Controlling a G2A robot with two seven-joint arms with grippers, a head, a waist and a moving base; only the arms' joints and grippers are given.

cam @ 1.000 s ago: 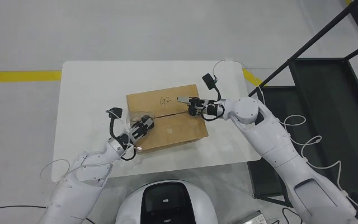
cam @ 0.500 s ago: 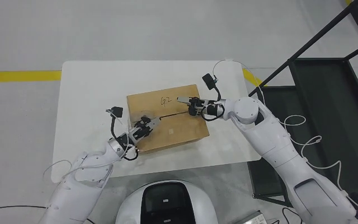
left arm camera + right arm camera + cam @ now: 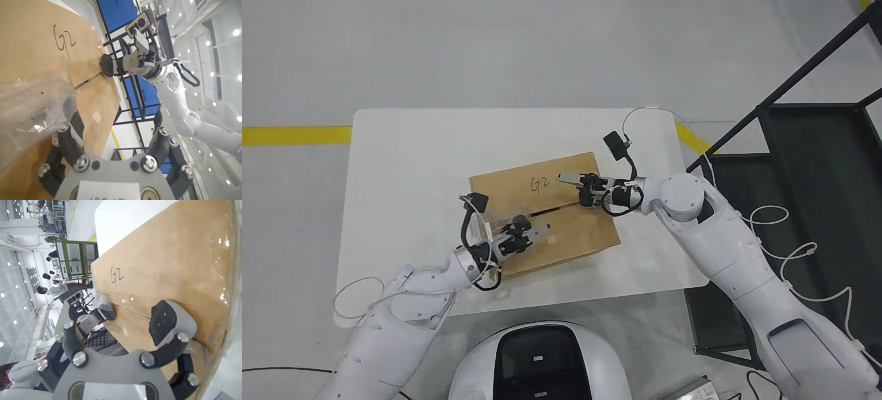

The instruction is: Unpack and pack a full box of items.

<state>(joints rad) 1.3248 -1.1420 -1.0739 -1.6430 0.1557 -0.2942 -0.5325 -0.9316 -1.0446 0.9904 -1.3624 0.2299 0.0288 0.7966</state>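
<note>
A brown cardboard box [image 3: 562, 228] marked "G2" lies in the middle of the white table [image 3: 402, 170]. Its top seam [image 3: 83, 83] shows a narrow dark gap. My left gripper [image 3: 520, 238] hovers over the box's near-left part, fingers spread open [image 3: 117, 113]. A crumpled piece of clear tape [image 3: 32, 102] lies against one finger [image 3: 74, 121]. My right gripper [image 3: 584, 188] is open at the seam's far right end, with one black pad [image 3: 163, 321] pressed on the box top. Its pad [image 3: 106, 65] also faces the left wrist camera.
A black metal rack [image 3: 802, 150] stands just off the table's right side. Bare table surface surrounds the box, widest on the left. A yellow floor line [image 3: 292, 135] runs behind the table.
My left gripper has moved from the box's left edge inward over its top. The box has shifted slightly to the right. The right gripper has kept still on the seam.
</note>
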